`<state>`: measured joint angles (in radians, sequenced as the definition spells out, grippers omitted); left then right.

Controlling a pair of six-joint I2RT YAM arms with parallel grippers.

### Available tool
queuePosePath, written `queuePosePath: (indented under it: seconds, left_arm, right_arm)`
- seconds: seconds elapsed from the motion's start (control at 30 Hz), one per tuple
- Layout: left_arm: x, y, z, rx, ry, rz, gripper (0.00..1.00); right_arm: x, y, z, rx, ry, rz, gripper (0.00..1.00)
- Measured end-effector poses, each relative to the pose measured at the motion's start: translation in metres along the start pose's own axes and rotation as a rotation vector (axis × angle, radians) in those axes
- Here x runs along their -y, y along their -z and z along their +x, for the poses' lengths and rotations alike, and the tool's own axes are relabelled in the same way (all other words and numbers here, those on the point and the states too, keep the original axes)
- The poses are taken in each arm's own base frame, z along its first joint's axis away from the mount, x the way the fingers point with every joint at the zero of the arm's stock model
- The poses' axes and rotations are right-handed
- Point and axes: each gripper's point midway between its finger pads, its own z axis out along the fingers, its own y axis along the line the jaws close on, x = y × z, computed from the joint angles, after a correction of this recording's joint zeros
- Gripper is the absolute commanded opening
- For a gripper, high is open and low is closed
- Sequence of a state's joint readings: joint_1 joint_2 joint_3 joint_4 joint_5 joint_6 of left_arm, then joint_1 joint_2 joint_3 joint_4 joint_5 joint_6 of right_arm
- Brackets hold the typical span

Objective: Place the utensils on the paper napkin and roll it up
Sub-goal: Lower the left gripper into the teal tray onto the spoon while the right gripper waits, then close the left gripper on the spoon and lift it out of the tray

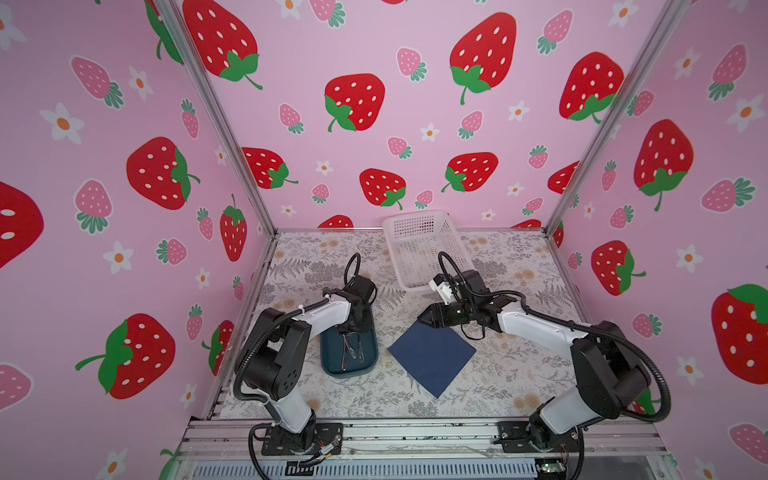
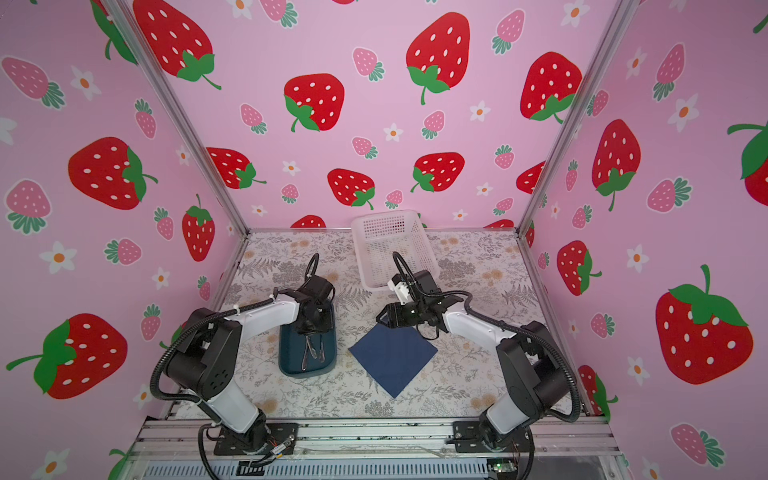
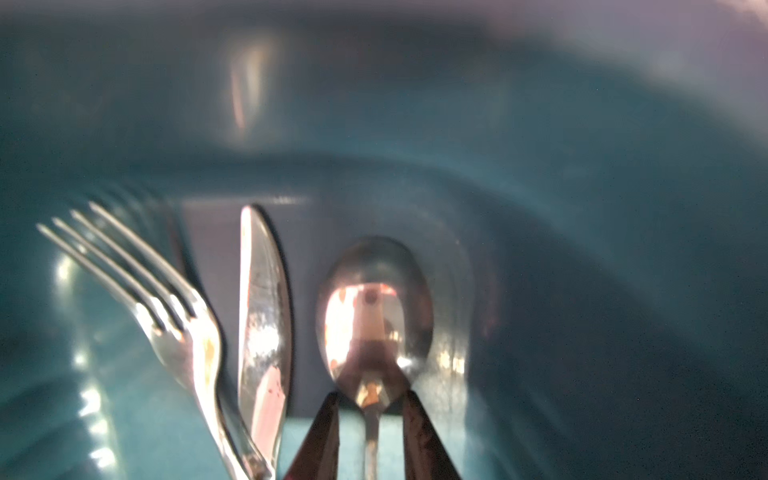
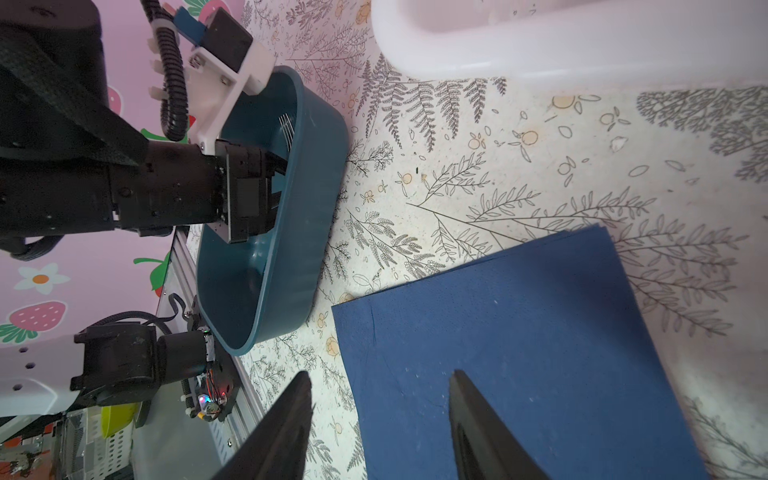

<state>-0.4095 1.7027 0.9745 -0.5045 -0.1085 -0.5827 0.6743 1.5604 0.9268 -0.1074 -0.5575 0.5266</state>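
Left wrist view blurred, spoon handle cut off between fingers

Matching pair here, left arm and right arm: glossy white shells over chunky black joints; ribbed black cables loop alongside; black base plates bolted down; fingers black, tapering.

**A floral desk is seen from above, enclosed by strawberry-printed walls.**
The left tool is lowered into a teal tray, where the utensils are laid lengthwise side by side. The paper napkin is spread flat near the tray, turned like a diamond, and the right tool is held at its far corner. A white basket is set behind.
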Motion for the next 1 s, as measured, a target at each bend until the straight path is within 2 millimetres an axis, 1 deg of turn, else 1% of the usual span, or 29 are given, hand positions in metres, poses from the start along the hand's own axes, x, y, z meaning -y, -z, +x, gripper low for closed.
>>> queuePosePath:
  seconds: [0.23,0.47,0.63,0.8,1.0]
  left_arm:
    - [-0.003,-0.003,-0.008,0.042,-0.004,-0.02,0.15]
    - [-0.005,-0.004,-0.009,0.053,-0.008,-0.033,0.0]
    - [-0.005,-0.002,-0.009,0.062,0.0,-0.026,0.0]
    - [-0.01,0.004,0.0,0.06,0.02,-0.014,0.0]
    - [-0.01,0.025,0.001,0.123,0.051,0.053,0.0]
  right_arm:
    - [0.001,0.0,-0.001,0.004,0.0,0.008,0.55]
    - [0.003,0.0,-0.002,0.01,-0.002,0.02,0.56]
    - [0.005,0.0,-0.002,0.014,-0.006,0.028,0.55]
    - [0.004,0.001,-0.005,0.026,-0.009,0.029,0.55]
    - [-0.001,0.008,-0.016,0.083,0.003,0.029,0.55]
